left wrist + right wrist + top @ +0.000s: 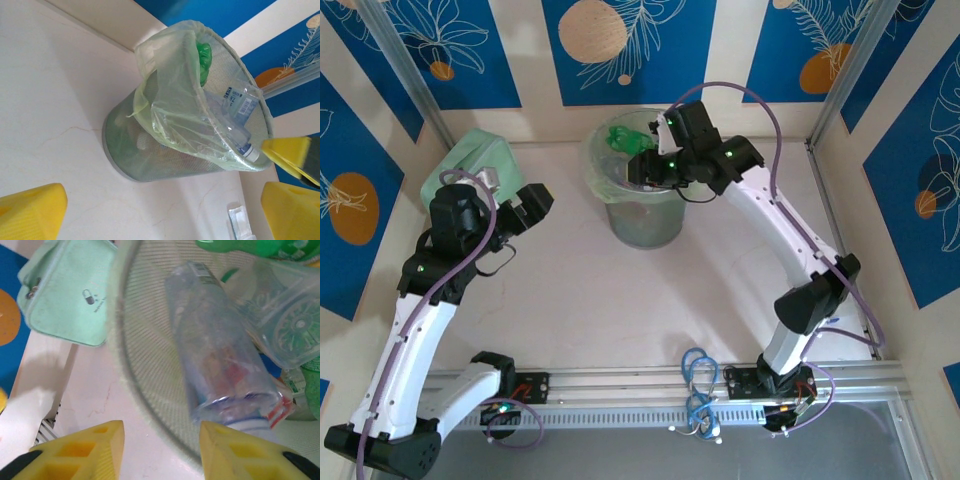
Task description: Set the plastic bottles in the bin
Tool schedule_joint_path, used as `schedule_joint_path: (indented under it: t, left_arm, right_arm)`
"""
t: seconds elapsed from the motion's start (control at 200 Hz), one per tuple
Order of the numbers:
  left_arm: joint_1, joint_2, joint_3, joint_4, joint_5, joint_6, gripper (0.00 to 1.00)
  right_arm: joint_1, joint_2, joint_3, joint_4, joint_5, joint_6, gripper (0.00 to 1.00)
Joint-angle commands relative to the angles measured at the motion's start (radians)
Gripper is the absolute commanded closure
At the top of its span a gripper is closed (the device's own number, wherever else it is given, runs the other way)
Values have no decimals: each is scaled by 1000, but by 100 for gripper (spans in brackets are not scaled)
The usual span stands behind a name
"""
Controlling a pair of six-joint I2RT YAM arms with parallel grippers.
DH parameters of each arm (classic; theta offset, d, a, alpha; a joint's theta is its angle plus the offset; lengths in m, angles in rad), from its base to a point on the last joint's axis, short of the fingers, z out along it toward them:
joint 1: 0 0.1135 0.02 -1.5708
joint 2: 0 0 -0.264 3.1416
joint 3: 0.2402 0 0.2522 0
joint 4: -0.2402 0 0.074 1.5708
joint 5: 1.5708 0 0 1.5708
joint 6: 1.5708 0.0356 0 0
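Note:
The bin (pixel 638 205) is a round mesh bucket with a pale green liner, standing at the back middle of the table. My right gripper (pixel 648 168) hangs over its rim, open. In the right wrist view the right gripper (pixel 160 452) has only rim and table between its fingers. A blurred clear bottle (pixel 220 355) lies inside the bin just beyond the right finger, with a green bottle (pixel 250 247) farther in. My left gripper (pixel 536 203) is open, left of the bin and apart from it. The left wrist view shows the bin (pixel 165 150) holding a clear blue-labelled bottle (pixel 237 107) and a green one (pixel 203 57).
A mint-green soft case (pixel 470 160) sits at the back left, close behind my left arm, and appears as the case (pixel 70 290) beside the bin. A small white object (pixel 239 220) lies on the table by the right wall. Walls enclose the table.

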Motion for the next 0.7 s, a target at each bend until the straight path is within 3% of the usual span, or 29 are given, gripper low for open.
schedule_joint_path:
  t: [0.0,0.11,0.175,0.25,0.395,0.485,0.54,0.585,0.65,0.695]
  left_arm:
    - [12,-11,23,0,-52,40,0]
    - [11,-13,25,16,-103,76,0]
    - [11,-9,18,26,-154,111,0]
    - [10,-1,-3,40,-255,167,0]
    - [11,-13,-189,156,-501,180,0]
    - [11,-52,-393,382,-591,242,0]
    - [11,-67,-534,583,-616,364,0]
    - [11,-60,-628,731,-637,492,0]
    - [11,0,-673,791,-734,606,0]
    - [13,55,-703,838,-793,647,0]
  right_arm:
    - [17,-123,60,5,37,-37,49]
    - [15,-230,-8,19,140,-47,34]
    - [17,-324,-110,55,262,-51,25]
    - [14,-448,-281,125,423,-48,14]
    - [-58,-686,-659,289,513,-49,5]
    - [-126,-821,-901,346,618,90,2]
    - [-173,-903,-1073,416,721,185,1]
    - [-219,-960,-1194,498,747,149,1]
    - [-267,-987,-1316,613,748,-5,1]
    - [-267,-961,-1361,643,820,-70,1]
